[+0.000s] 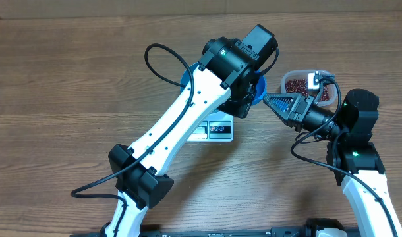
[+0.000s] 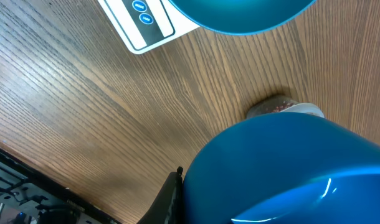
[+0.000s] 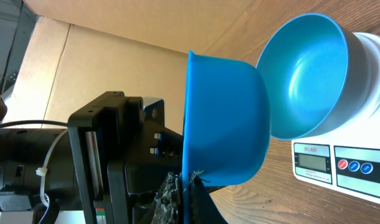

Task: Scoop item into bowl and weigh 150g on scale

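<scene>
Standing on edge, the bowl (image 3: 230,112) is pinched by the right gripper (image 3: 185,190).

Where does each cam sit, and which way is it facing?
Overhead: above the table, looking straight down; left arm, right arm, scale.
Left wrist: on the left arm, looking down at the tabletop past the held bowl; one own finger shows.
Right wrist: low, facing sideways at that bowl's rim; own fingers at bottom, left arm behind.
Shared: both wrist views show the second bowl on the scale.
</scene>
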Tool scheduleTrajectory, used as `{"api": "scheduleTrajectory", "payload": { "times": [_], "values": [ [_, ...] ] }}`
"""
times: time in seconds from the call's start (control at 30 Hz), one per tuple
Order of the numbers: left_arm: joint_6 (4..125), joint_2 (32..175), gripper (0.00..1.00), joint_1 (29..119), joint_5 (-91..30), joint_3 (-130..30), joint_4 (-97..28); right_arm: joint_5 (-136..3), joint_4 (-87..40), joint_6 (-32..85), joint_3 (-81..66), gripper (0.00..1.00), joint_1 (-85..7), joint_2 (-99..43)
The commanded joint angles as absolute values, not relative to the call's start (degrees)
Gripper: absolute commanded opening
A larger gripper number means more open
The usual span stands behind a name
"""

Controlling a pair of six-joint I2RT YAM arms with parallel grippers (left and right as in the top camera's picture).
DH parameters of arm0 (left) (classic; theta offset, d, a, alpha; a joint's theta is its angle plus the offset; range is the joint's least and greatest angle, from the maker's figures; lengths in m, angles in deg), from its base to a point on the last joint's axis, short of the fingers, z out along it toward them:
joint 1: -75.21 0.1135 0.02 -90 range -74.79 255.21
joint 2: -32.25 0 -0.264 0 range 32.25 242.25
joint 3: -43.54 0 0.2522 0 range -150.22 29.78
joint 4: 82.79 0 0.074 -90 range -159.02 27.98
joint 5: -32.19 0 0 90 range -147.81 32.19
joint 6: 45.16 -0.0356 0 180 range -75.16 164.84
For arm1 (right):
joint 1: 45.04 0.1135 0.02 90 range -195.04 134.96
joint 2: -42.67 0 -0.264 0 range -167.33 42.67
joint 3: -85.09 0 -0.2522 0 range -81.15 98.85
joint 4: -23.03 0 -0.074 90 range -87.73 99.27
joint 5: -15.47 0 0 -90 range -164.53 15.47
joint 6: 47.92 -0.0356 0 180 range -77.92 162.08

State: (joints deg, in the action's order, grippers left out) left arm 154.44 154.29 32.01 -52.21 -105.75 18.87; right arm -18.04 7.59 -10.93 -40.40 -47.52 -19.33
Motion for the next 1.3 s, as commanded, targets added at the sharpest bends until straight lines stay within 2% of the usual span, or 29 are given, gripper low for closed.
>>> {"api": "scheduleTrajectory", "payload": {
  "times": [0.0,0.27,0.53,0.6,0.67,0.73,0.8,1.1,1.27],
  "values": [
    [155.2,154.0,0.04,31.3,-51.8,-107.0,19.3,-18.2,7.9,-10.9,-39.1,0.04,-47.3,-19.2],
    [155.2,154.0,0.04,31.3,-51.8,-107.0,19.5,-18.6,7.9,-10.8,-39.1,0.04,-47.3,-19.2],
    [155.2,154.0,0.15,31.3,-51.9,-107.0,19.7,-18.6,7.9,-10.8,-39.1,0.04,-47.3,-19.2],
    [154.8,154.0,0.31,31.3,-52.0,-107.0,19.7,-18.6,7.9,-10.8,-39.1,0.04,-47.3,-19.2],
    [154.5,154.0,0.60,31.4,-52.2,-107.0,19.7,-18.6,7.9,-10.6,-39.1,0.04,-47.3,-19.2],
    [154.5,154.0,0.83,31.4,-52.9,-107.0,19.7,-18.6,7.9,-10.6,-39.1,0.04,-47.3,-19.2],
    [154.5,154.0,1.00,31.4,-53.7,-107.0,19.9,-18.6,7.9,-10.6,-39.1,0.04,-47.3,-19.2],
    [149.4,153.9,1.00,33.0,-53.5,-107.0,19.9,-19.0,7.9,-10.2,-39.1,0.04,-47.3,-19.2],
    [146.7,153.9,0.99,35.5,-47.1,-107.0,19.6,-20.1,7.9,-10.0,-39.1,0.04,-47.3,-19.2]
  ]
}}
